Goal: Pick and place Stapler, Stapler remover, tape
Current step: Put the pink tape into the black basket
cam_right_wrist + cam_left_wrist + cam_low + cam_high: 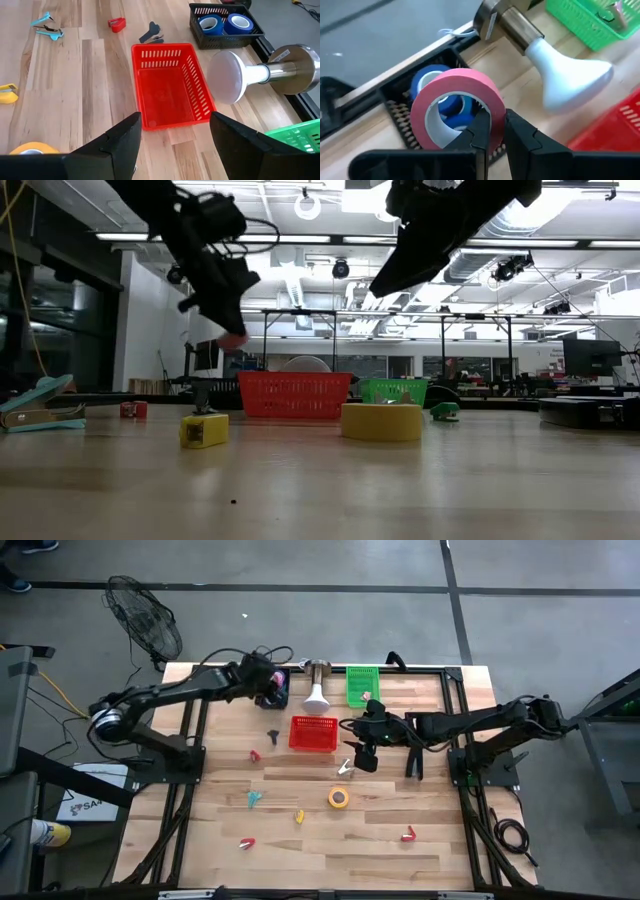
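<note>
My left gripper [272,680] hangs over the black basket [277,690] at the table's far edge, shut on a pink tape roll [457,107]. Two blue tape rolls [225,22] lie in that basket. A yellow tape roll [339,798] lies flat on the table nearer the near edge. My right gripper [175,125] is open and holds nothing; it hovers by the near right corner of the red basket [313,733]. Small claw-like pieces lie on the wood, among them a cyan one [254,798] and a red one [408,834]. My left gripper pinches the pink roll's wall [496,114] between its two fingers, one finger [479,131] inside the hollow centre and the other outside. The roll stands on edge in the hold, lifted clear above the black basket [400,117] and its blue rolls.
A green basket [363,685] with a small item in it stands at the far edge, beside a lamp with a white bulb [317,692]. A dark claw piece [273,733] lies left of the red basket, a pale object [345,768] near my right gripper. Bare wood lies toward the near edge.
</note>
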{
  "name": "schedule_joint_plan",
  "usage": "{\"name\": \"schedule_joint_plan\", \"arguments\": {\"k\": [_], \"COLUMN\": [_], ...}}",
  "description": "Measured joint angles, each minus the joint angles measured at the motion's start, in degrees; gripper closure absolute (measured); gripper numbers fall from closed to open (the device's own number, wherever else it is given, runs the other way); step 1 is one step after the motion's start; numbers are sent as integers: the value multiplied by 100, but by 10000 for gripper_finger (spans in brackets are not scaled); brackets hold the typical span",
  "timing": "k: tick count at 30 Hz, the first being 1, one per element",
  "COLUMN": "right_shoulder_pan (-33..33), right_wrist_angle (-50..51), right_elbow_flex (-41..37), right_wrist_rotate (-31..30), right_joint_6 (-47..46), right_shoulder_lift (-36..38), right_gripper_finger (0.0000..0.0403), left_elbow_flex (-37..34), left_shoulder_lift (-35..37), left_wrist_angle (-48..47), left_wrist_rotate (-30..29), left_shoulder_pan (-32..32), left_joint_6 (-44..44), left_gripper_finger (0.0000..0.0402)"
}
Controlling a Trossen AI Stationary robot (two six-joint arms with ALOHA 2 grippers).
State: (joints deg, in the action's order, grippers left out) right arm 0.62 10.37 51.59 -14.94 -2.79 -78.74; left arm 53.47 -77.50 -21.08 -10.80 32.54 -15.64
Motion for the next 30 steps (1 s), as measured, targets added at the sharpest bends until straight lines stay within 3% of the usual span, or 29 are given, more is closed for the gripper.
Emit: {"name": "schedule_joint_plan", "arguments": {"k": [6, 10, 15, 22, 30], "right_shoulder_pan": [0, 0, 0, 0, 1], "right_wrist_angle": [11, 20, 43, 44, 35], "right_elbow_flex": [0, 0, 0, 0, 0], "right_wrist_rotate": [-15, -13, -13, -94, -149], "right_joint_6": [4, 3, 4, 7, -18], "right_shoulder_lift": [0, 0, 0, 0, -1], "right_gripper_finger": [176, 176, 176, 176, 176], "left_elbow_flex": [-2, -2, -7, -7, -7], "left_shoulder_lift": [-558, -787, -953, -966, -994], "left_wrist_angle": [833, 1045, 1009, 1063, 851], "left_wrist_rotate": [1160, 1416, 1403, 718, 415], "left_shoulder_pan": [339, 498, 663, 811, 1000], "left_joint_6": [235, 236, 243, 298, 345], "left_gripper_finger": [371, 371, 371, 371, 371]}}
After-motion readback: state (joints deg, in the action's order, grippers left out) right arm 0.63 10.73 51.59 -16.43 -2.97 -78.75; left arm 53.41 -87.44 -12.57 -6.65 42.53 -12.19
